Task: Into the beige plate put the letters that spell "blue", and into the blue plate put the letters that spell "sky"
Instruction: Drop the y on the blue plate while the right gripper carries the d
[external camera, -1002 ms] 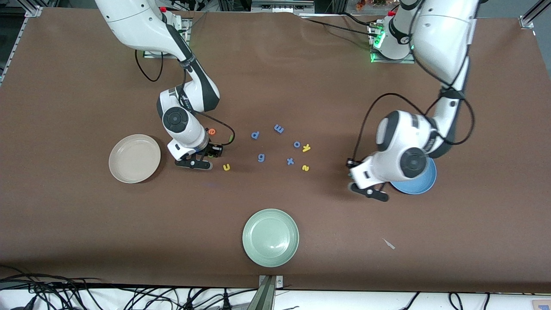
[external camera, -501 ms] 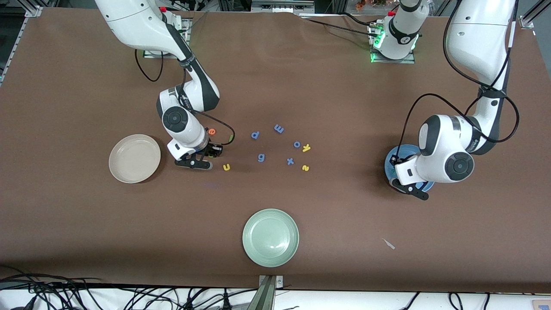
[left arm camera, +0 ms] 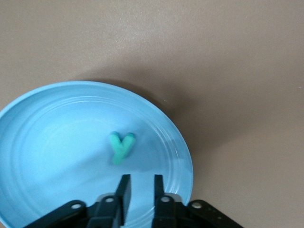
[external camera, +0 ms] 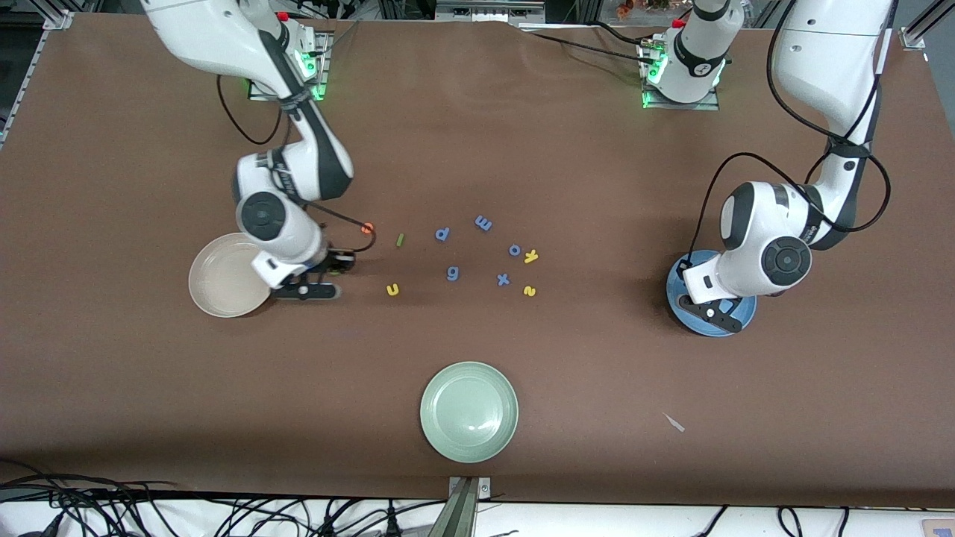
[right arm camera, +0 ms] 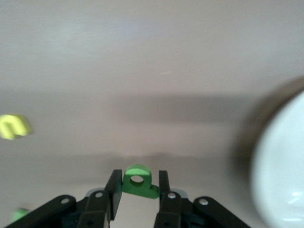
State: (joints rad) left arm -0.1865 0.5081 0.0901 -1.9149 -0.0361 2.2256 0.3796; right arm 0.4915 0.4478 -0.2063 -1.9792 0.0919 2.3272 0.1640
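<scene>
My right gripper [external camera: 337,262] is shut on the green b [right arm camera: 137,180] and hangs just off the rim of the beige plate [external camera: 216,280], whose pale edge [right arm camera: 285,166] shows in the right wrist view. My left gripper [left arm camera: 140,183] is open a little over the blue plate [external camera: 700,328], with nothing between its fingers. The teal y [left arm camera: 121,146] lies in the blue plate [left arm camera: 57,142]. On the table lie the orange e [external camera: 367,228], green l [external camera: 400,239], yellow u [external camera: 392,289], yellow k [external camera: 530,256] and yellow s [external camera: 530,291].
Several blue-purple letters [external camera: 453,274] lie scattered between the u and the k. A pale green plate [external camera: 468,412] sits near the front edge. A small white scrap [external camera: 675,423] lies toward the left arm's end.
The left arm carried the y over the blue plate, opened and let it drop in. The right arm moved with the b toward the beige plate, uncovering the green l.
</scene>
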